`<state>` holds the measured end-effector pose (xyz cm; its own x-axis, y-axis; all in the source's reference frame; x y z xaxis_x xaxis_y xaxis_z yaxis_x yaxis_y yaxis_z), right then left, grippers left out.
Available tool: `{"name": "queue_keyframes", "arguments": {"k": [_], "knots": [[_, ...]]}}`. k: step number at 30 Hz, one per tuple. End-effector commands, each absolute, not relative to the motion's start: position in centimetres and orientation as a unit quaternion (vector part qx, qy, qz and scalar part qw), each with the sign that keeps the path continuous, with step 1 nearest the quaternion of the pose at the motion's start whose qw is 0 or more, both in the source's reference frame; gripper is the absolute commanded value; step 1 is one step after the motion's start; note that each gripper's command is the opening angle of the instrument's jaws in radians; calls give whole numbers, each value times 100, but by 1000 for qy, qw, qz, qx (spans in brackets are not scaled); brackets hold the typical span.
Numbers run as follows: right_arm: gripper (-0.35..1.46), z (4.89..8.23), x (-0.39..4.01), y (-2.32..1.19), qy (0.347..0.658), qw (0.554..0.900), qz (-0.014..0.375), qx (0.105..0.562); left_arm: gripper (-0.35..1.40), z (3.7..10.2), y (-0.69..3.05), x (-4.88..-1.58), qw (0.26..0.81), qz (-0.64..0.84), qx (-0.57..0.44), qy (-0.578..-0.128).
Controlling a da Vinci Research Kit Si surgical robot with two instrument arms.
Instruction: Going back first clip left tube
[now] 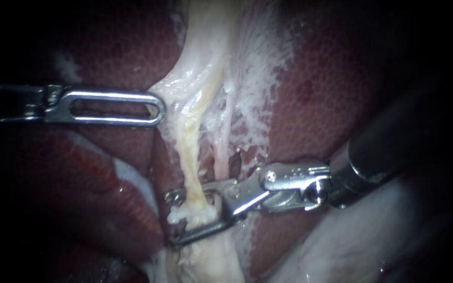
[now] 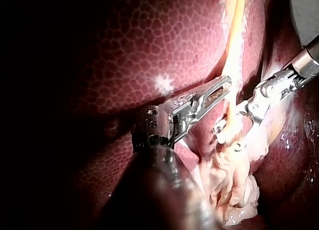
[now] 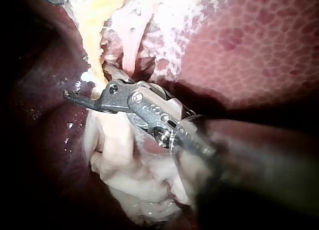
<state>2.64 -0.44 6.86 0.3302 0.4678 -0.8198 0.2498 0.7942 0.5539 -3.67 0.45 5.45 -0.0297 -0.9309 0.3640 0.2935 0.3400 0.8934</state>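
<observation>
The left tube (image 1: pixel 191 173), pale yellow, runs down from the white tissue (image 1: pixel 205 63) between the liver lobes. My right instrument (image 1: pixel 197 212) comes in from the right, its jaws standing open astride this tube, one above and one below it; the right wrist view shows the same crossing (image 3: pixel 92 98). A small metal loop (image 1: pixel 173 196) shows at the tube's left side; I cannot tell whether it is a clip or a jaw tip. My left instrument (image 1: pixel 155 109) lies level, its slotted jaws together, the tip pinching the white tissue's edge (image 2: pixel 225 85).
Dark red liver (image 1: pixel 342 84) lies on both sides of the tubes. A thinner pink tube (image 1: pixel 219 152) runs just right of the yellow one. Lumpy pale tissue (image 3: pixel 134 175) sits under my right instrument's shaft.
</observation>
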Motion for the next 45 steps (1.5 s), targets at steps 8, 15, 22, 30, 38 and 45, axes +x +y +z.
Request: {"name": "queue_keyframes", "arguments": {"k": [8,15,22,30,38,45], "knots": [[55,681,245,-34,575,753,77,311,-35,545,45,-367,627,-488,303,-526],[55,668,209,-18,574,756,86,303,-35,545,45,-366,627,-488,303,-526],[60,649,169,1,571,761,106,290,-35,545,45,-366,627,-488,303,-526],[60,617,116,21,573,757,118,292,-35,547,45,-365,627,-487,303,-526],[60,576,77,49,576,759,141,269,-35,550,44,-366,628,-487,303,-526],[60,562,67,57,577,761,140,262,-35,552,44,-366,628,-487,303,-527]]}}
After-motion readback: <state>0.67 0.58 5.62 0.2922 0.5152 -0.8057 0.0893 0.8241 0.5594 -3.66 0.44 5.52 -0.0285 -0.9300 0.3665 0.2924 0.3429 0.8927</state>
